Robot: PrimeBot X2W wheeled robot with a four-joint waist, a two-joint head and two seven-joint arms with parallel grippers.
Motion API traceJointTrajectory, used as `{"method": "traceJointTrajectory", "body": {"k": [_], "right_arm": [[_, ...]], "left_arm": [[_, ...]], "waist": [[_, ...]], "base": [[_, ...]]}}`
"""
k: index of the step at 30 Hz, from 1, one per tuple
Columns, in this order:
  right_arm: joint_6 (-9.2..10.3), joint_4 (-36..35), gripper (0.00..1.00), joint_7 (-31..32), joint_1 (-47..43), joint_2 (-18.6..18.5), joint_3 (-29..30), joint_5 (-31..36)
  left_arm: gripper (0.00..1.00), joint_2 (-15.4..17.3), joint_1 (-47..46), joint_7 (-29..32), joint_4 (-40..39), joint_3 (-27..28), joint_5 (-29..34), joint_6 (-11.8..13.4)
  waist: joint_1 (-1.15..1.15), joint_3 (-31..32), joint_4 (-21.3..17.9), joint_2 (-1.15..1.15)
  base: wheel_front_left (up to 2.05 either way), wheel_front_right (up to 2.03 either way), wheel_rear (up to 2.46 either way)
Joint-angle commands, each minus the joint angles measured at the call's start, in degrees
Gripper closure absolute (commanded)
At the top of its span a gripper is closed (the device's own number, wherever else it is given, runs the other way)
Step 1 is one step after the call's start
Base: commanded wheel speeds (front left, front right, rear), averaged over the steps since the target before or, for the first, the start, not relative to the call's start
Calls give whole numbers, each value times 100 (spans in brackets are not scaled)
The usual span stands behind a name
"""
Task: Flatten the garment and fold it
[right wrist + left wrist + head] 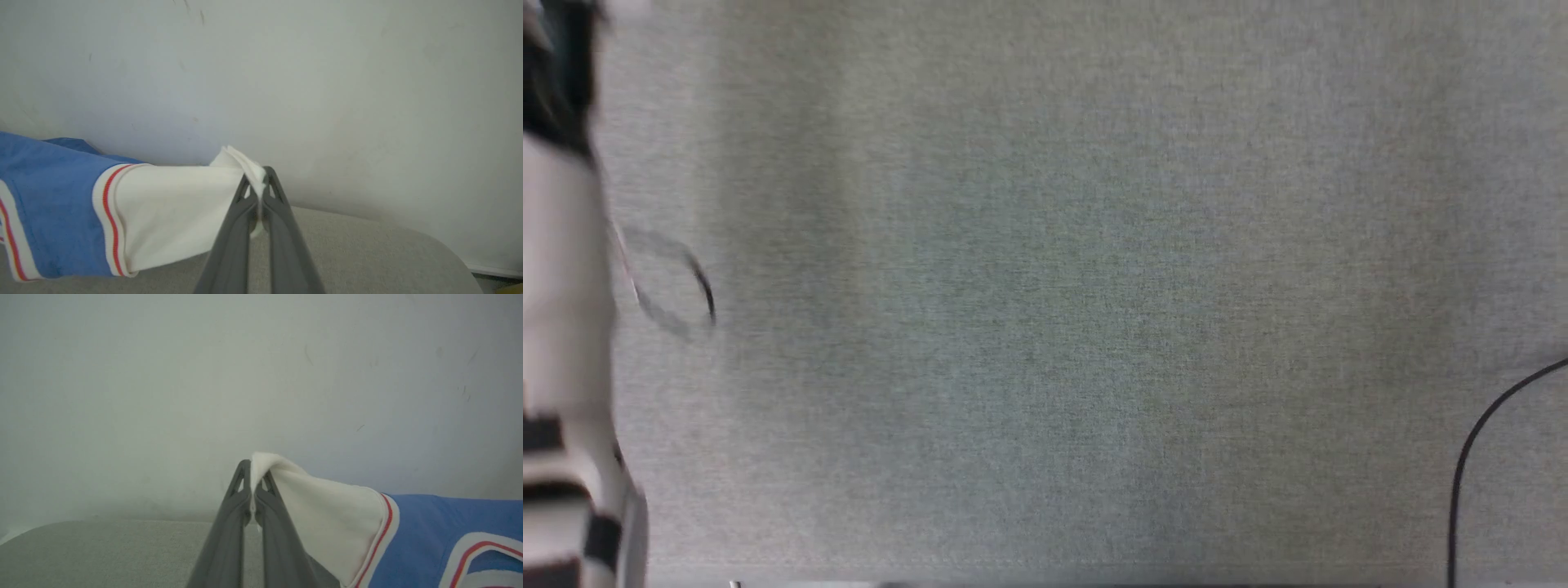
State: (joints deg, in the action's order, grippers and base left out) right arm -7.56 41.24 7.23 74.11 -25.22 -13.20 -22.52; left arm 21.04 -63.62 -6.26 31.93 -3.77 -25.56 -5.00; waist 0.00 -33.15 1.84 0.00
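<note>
Presently, at the far left of the head view, my pale left forearm (560, 310) shows blurred over the tabletop (1045, 327).

1. Left tool (254, 473): fingers together, clamped on the tip of one white sleeve (327, 514). The garment (425, 535) runs off to the right from there, its blue body and red-striped trim raised off the surface.
2. Right tool (258, 179): likewise pinched shut on the other white sleeve (175, 208), with the blue cloth trailing away to that view's left.
3. Step in hand, as I judge it: flattening. The shirt is held by both sleeves and no fold has begun.
4. Next move calls for lowering both sleeves together, at even tension, so the body lands without creases.
5. Surface: grey woven covering, rounded at the corners. A plain pale wall (163, 375) stands behind. A black cable (1470, 457) curves in at lower right.
</note>
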Motion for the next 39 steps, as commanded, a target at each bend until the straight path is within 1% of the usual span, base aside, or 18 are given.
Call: {"method": "traceJointTrajectory", "body": {"k": [1,4,7,12,16,22,25,29,34,36,39], "right_arm": [[8,-32,100,25,-175,-63,-18,-69],[8,-130,100,291,-878,-250,-126,-293],[8,-328,100,612,-1524,-481,-206,-499],[8,-730,100,1242,-2521,-794,-233,-839],[8,-1075,100,1723,-3270,-941,-44,-1085],[8,-1663,100,2375,-4529,-1025,333,-1325],[8,-2010,100,2663,-5144,-1013,577,-1377],[8,-2487,100,3019,-5857,-987,921,-1340],[8,-3051,100,3468,-6531,-895,1354,-1203],[8,-3204,100,3634,-6762,-848,1536,-1099],[8,-3400,100,3821,-7090,-754,1651,-934]], "left_arm": [[100,36,178,-36,3,12,-8,-52],[100,144,949,93,-29,13,-55,-58],[100,287,1642,361,-164,24,-119,-57],[100,521,2764,1113,-586,-42,-266,-74],[100,656,3673,1762,-1118,-109,-416,-52],[100,677,5104,2666,-2072,-191,-783,68],[100,671,5742,2988,-2563,-196,-953,182],[100,663,6407,3249,-3069,-112,-1161,362],[100,646,6966,3445,-3510,-17,-1365,524],[100,605,7111,3506,-3629,-23,-1434,568],[100,527,7314,3624,-3729,-173,-1477,574]], "waist": [[0,424,2,0],[0,834,7,0],[0,1221,13,0],[0,1803,8,0],[0,2154,13,0],[0,2598,48,0],[0,2745,57,0],[0,2879,61,0],[0,2954,62,0],[0,2976,88,0],[0,2969,118,0]], "base": [[0,0,0],[0,0,0],[0,0,0],[0,0,0],[0,0,0],[0,0,0],[0,0,0],[0,0,0],[0,0,0],[0,0,0],[0,0,0]]}}
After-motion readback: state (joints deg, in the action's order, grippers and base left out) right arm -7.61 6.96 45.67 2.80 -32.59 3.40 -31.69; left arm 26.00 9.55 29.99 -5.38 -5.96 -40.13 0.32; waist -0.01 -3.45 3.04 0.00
